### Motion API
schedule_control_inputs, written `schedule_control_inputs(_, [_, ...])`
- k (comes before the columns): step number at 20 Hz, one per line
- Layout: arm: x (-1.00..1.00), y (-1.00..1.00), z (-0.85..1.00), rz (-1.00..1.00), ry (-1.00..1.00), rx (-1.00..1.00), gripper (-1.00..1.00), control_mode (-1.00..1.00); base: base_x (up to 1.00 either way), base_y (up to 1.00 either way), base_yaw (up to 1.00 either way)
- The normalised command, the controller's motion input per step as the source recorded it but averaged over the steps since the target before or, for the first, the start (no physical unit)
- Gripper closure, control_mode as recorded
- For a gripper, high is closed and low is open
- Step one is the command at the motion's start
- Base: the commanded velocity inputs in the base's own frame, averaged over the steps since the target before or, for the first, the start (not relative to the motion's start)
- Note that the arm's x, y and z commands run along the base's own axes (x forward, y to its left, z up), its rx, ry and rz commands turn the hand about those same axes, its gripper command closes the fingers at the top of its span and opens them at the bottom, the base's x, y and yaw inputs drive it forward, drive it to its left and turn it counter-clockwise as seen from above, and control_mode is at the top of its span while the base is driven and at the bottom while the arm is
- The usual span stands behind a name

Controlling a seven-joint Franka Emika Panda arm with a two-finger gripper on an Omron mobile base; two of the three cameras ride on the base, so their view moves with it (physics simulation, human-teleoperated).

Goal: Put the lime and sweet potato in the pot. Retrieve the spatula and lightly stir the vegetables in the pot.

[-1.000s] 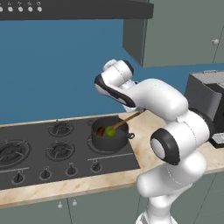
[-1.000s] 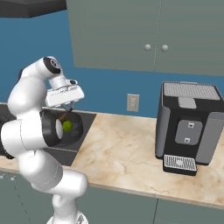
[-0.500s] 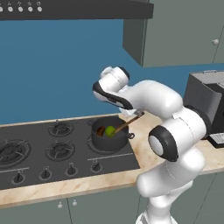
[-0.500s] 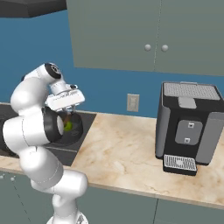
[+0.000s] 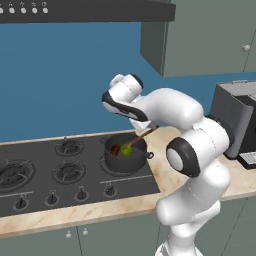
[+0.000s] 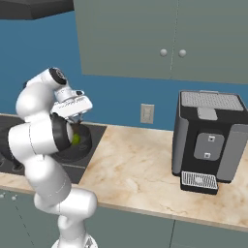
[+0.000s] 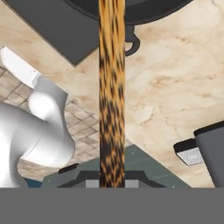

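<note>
stirring is under way: at the right end of the black cooktop (image 5: 60, 170), by its edge with the marble counter (image 6: 140, 169), the round dark grey metal pot (image 5: 125, 155) holds the reddish-brown sweet potato lump (image 5: 115, 149) on the left and the small yellow-green lime (image 5: 126, 149) beside it. the slender light-brown wooden spatula (image 5: 141, 136) slants in from the right, its handle clamped in the gripper (image 5: 150, 127). the arm has swung slightly over the last second, and the stirring carries on.

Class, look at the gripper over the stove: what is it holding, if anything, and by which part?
The gripper is shut on the spatula, holding the upper end of its handle; the other end reaches down into the pot.
</note>
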Motion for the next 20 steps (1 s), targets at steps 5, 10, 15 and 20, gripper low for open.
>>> schedule_control_inputs(5, [0.48, 0.30, -0.12, -0.01, -0.01, -0.01, 1.00, -1.00, 0.00, 0.00, 0.00])
schedule_control_inputs(10, [0.23, 0.08, -0.30, -0.02, 0.00, -0.02, 1.00, -1.00, 0.00, 0.00, 0.00])
schedule_control_inputs(15, [0.01, 0.00, -0.24, -0.03, 0.00, -0.03, 1.00, -1.00, 0.00, 0.00, 0.00])
schedule_control_inputs(20, [0.00, -0.07, -0.01, -0.03, 0.00, -0.01, 1.00, -1.00, 0.00, 0.00, 0.00])
